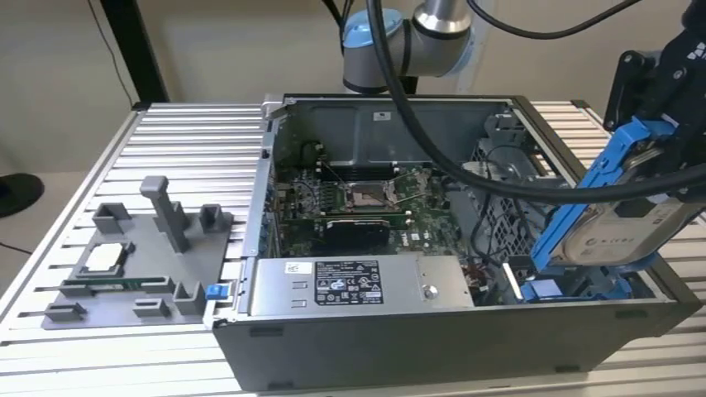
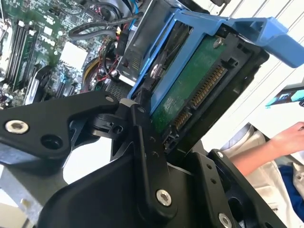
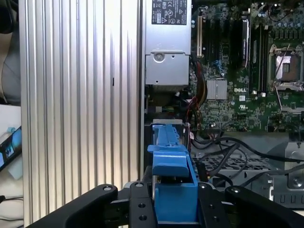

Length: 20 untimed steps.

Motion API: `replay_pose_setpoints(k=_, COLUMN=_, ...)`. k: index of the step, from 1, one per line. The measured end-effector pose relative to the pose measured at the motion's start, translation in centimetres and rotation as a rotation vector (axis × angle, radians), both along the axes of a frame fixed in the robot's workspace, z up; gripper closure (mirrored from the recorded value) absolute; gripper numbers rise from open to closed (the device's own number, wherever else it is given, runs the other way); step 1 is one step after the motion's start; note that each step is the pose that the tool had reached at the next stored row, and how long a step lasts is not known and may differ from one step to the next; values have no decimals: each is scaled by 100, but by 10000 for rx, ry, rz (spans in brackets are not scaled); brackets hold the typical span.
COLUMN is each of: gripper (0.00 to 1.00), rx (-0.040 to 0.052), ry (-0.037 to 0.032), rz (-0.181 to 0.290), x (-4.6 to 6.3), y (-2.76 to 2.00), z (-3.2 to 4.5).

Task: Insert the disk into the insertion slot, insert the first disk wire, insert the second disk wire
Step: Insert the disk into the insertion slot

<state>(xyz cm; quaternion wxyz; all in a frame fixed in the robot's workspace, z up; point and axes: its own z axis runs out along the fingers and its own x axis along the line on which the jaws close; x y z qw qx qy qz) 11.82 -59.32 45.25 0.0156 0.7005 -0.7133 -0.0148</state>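
My gripper (image 1: pixel 660 169) is shut on the disk (image 1: pixel 624 233), a silver-grey drive with a white label in a bright blue frame. It holds the disk tilted steeply, above the front corner of the open computer case at the exterior view's right. Just below the disk's lower end lies the insertion slot (image 1: pixel 565 285), a grey bay with blue plastic pieces. In the second wrist view the black fingers (image 2: pixel 142 142) clamp the disk (image 2: pixel 190 90), whose green circuit board and connector face the camera. The first wrist view looks along the blue frame (image 3: pixel 169 164), held in the gripper (image 3: pixel 173 197).
A silver labelled power-supply box (image 1: pixel 342 285) sits beside the slot. Behind it are the motherboard (image 1: pixel 364 198), loose black cables (image 1: pixel 502 178) and a perforated cage (image 1: pixel 510 211). A grey fixture (image 1: pixel 132 265) stands on the ribbed table (image 1: pixel 188 141). A person's hand (image 2: pixel 285 137) is nearby.
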Motion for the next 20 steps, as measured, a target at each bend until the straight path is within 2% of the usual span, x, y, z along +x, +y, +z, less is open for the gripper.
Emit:
replay_pose_setpoints(k=9, gripper=100, rx=-3, ry=0, rz=1, x=14, y=45, z=-159)
replay_pose_setpoints(k=15, gripper=100, rx=0, ry=-2, rz=1, x=15, y=107, z=-239)
replay_pose_setpoints(k=20, gripper=100, rx=1, ry=-57, rz=7, x=15, y=116, z=-306)
